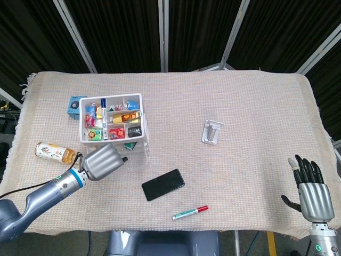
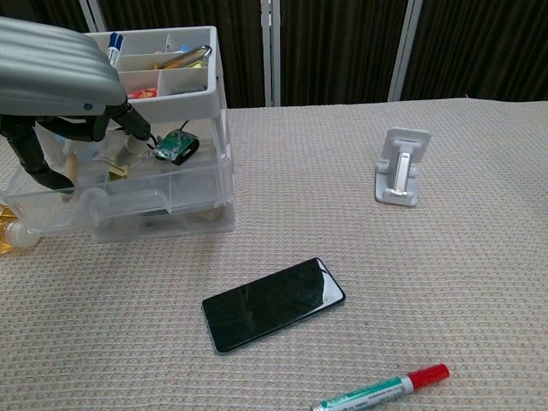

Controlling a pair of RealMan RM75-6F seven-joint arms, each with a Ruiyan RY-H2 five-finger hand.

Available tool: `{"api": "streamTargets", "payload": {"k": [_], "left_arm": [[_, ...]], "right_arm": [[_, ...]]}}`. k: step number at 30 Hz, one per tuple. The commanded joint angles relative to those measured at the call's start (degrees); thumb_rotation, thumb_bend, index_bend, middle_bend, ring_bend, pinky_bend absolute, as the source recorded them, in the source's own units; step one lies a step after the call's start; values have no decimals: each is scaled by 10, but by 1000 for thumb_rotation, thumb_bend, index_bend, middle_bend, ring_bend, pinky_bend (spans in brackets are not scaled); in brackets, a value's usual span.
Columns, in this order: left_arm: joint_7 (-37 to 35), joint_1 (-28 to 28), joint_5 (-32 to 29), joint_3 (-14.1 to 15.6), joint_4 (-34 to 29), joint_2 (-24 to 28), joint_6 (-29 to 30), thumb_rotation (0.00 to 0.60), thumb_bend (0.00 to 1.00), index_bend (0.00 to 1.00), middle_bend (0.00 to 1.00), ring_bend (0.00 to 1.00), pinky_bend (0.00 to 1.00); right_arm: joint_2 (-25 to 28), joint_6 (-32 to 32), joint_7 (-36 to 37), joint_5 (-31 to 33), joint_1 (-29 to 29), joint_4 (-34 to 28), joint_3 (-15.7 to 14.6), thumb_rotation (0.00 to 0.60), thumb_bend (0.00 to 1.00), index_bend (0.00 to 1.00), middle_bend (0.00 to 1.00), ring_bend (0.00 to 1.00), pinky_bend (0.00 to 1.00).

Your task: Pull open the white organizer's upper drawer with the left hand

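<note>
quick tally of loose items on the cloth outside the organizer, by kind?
Black smartphone: 1
Red-capped green marker pen: 1
White phone stand: 1
Amber drink bottle: 1
Small blue box to the left of the white organizer: 1
Total: 5

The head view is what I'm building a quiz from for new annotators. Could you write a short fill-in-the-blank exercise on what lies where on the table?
1. The left robot hand is at the white organizer's upper ____, which is pulled out.
2. The marker lying near the table's front edge has a ____ cap.
3. The black ____ lies flat between the organizer and the marker.
4. The bottle lies on its side to the ____ of the organizer.

Missing words: drawer; red; phone; left
</note>
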Motion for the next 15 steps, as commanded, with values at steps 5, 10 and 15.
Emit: {"api": "streamTargets", "payload": {"k": [5, 10, 15], "left_arm": [[7, 4, -2, 6, -10, 23, -3, 600, 0, 465, 971, 918, 773], [20, 6, -11, 14, -6, 23, -13, 600, 0, 449, 971, 918, 774], [34, 4, -25, 16, 1, 15, -20, 600, 0, 441, 971, 918, 773]], "right_arm": [[-4, 2, -1, -2, 1, 3, 1, 600, 0, 0, 0, 0, 0], [-11, 11, -7, -5, 1, 9, 5, 600, 0, 0, 0, 0, 0], [-13, 14, -7, -9, 1, 10, 4, 600, 0, 0, 0, 0, 0]]}}
